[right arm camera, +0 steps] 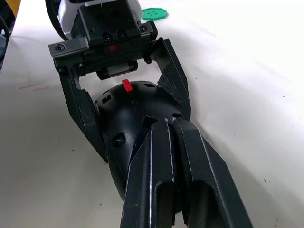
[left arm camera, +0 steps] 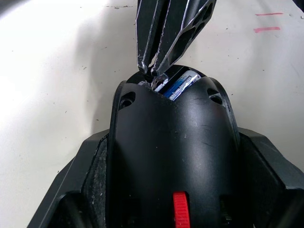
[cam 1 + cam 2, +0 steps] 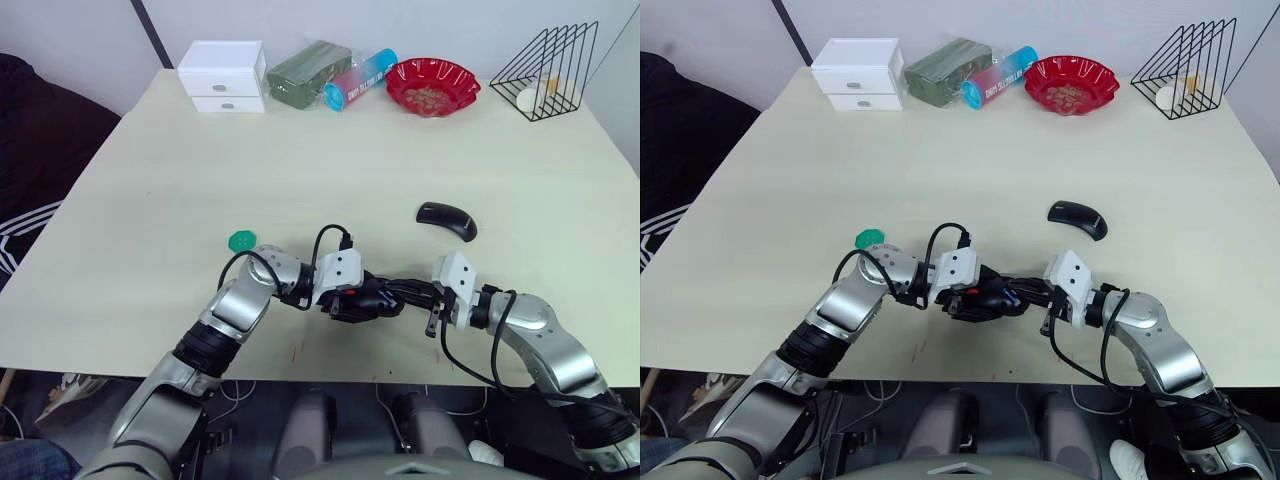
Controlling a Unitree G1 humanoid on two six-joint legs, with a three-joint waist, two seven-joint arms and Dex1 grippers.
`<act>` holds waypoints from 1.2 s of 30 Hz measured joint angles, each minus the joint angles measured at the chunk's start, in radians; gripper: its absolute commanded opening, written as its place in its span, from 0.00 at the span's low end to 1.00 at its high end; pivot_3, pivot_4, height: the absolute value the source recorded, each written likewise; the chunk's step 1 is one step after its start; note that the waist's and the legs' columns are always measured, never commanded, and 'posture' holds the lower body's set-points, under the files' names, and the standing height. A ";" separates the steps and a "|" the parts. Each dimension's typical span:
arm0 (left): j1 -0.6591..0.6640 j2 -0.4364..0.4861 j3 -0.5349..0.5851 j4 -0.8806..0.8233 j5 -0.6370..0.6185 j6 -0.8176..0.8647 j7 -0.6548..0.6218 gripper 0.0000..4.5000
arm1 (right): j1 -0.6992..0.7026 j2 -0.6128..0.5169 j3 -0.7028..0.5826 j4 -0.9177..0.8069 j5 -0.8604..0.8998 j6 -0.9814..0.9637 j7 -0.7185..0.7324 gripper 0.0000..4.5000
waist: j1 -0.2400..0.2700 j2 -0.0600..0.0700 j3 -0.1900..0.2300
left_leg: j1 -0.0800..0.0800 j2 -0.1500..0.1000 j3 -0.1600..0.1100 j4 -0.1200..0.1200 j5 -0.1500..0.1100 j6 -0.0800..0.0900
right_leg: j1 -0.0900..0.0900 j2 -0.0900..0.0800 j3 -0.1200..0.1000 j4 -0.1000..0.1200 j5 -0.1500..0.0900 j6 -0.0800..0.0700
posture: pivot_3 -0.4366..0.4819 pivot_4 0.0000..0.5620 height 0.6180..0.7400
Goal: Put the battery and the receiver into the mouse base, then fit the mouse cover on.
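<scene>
Even, bright light falls from above on my table (image 3: 300,150), with only soft, short shadows under the mouse cover (image 3: 446,219) and my arms. Up close, the mouse base (image 2: 173,156) shows dull sheen, no harsh glare. My right fingers (image 1: 185,190) look blurred close to the wrist camera; far table corners look slightly bent.

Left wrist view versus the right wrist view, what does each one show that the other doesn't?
Left wrist view: a blue and silver battery lying in the mouse base, under the tips of the shut right hand. Right wrist view: the green disc, and the left hand clamped on the base's sides. Both: the base with its red patch, plus red marks on the table.
</scene>
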 measured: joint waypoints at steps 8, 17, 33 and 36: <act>-0.002 0.000 0.000 -0.002 0.000 0.010 -0.001 0.68 | -0.008 0.008 0.000 0.036 -0.008 0.002 0.003 0.03 | 0.000 0.000 0.000 | 0.000 0.000 0.000 0.000 0.000 0.000 | 0.000 0.000 0.000 0.000 0.000 0.000 | 0.48 0.27 1.00; -0.003 0.001 0.000 -0.004 0.000 0.022 -0.003 0.68 | -0.038 0.007 0.021 0.055 -0.045 0.014 0.001 0.03 | -0.003 0.000 -0.001 | 0.001 0.000 0.000 0.000 0.000 0.000 | 0.001 0.000 0.000 0.000 0.000 0.000 | 0.48 0.27 1.00; -0.003 0.010 -0.003 -0.008 0.001 0.038 -0.005 0.68 | -0.044 -0.005 0.049 0.050 -0.096 0.024 0.002 0.03 | -0.012 0.000 -0.004 | 0.005 0.000 0.000 0.000 0.000 0.000 | 0.005 0.000 0.000 0.000 0.000 0.000 | 0.48 0.27 1.00; -0.003 0.011 -0.003 -0.009 0.001 0.039 -0.005 0.68 | -0.043 -0.003 0.053 0.054 -0.109 0.005 0.000 0.03 | -0.015 0.000 -0.005 | 0.005 0.000 0.000 0.000 0.000 0.000 | 0.005 0.000 0.000 0.000 0.000 0.000 | 0.48 0.27 1.00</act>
